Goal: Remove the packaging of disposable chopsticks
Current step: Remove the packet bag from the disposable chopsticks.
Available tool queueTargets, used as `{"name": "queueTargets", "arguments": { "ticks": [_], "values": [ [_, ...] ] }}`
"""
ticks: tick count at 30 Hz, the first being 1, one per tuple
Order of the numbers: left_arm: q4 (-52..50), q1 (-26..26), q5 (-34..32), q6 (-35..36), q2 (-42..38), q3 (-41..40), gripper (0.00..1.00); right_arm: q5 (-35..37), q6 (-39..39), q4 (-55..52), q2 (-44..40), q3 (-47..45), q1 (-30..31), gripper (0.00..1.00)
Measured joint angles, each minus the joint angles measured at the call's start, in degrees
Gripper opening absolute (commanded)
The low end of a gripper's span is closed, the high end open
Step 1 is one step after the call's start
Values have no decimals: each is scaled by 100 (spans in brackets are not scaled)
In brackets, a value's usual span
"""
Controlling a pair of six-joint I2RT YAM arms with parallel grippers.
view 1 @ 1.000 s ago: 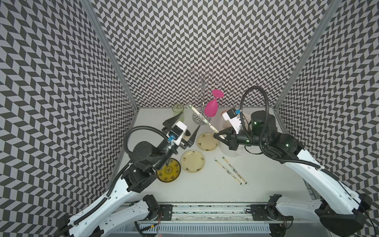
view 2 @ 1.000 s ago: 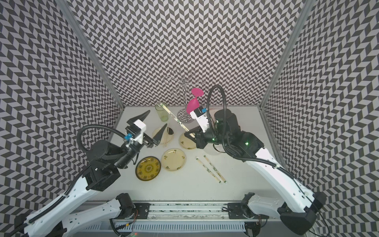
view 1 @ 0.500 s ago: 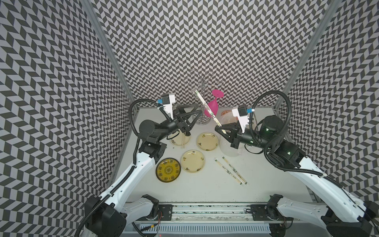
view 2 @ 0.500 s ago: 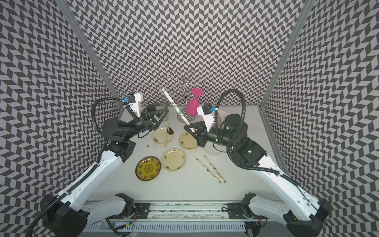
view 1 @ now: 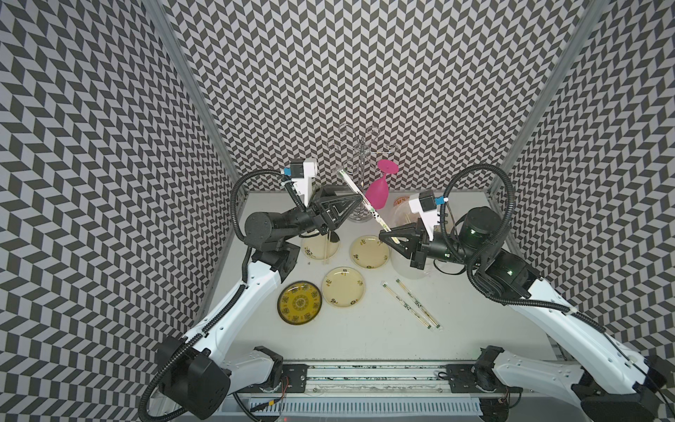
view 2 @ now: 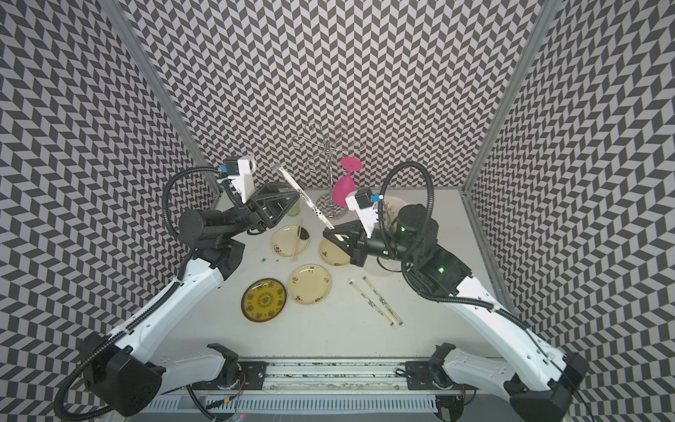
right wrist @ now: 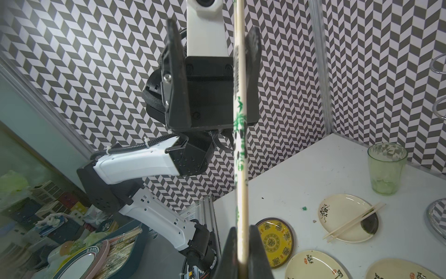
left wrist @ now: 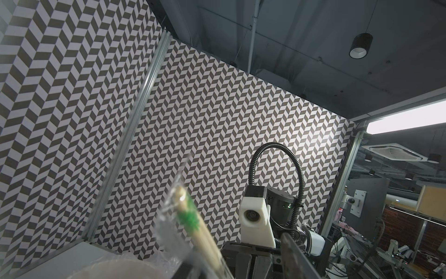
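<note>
Right tool (right wrist: 242,233) was clamped on the lower end of a wrapped pair of disposable chopsticks (right wrist: 239,48), held slanted in the air over the back of the bench (view 1: 365,339). Left tool (right wrist: 212,33) jaws stood apart, the packaging (view 1: 372,215) close by one finger. My read: centre the packaging between the jaws, pinch film only, near the green top end, then pull straight along the sticks. A sideways tug could slip them.

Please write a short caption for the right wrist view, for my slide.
Right claw grips the wrapped chopsticks; the left claw stands open around their far part.
</note>
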Motion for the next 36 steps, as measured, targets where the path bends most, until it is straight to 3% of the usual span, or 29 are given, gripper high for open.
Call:
{"name": "queueTargets", "arguments": {
  "ticks": [3, 6, 7, 10, 12, 13, 19, 25, 36],
  "values": [
    [13, 0, 57, -17, 61, 127, 0, -190, -61, 37, 22, 0, 0, 0],
    [-9, 0, 166, -96, 81, 247, 0, -278, -118, 120, 11, -31, -2, 0],
    [-57, 0, 212, -66, 83, 293, 0, -284, -138, 160, -9, -55, -11, 4],
    [-382, -11, 358, 162, 79, 463, 0, -291, -212, 72, -85, -103, -11, 48],
    [-898, -9, 476, 544, 79, 734, 0, -284, -319, -103, -125, -109, -11, 65],
    [-1292, -4, 546, 800, 79, 938, 0, -269, -402, -216, -151, -109, -11, 67],
    [-3202, 7, 1248, 2100, 120, 1928, 0, -166, -931, -968, -251, -17, -11, 63],
    [-4026, 4, 1803, 2424, 393, 1980, 0, -584, -1082, -1204, -188, 116, -11, 57],
    [-4520, -162, 1939, 2562, 557, 1982, 0, -1023, -778, -625, 42, -92, 59, 53]
  ]
}}
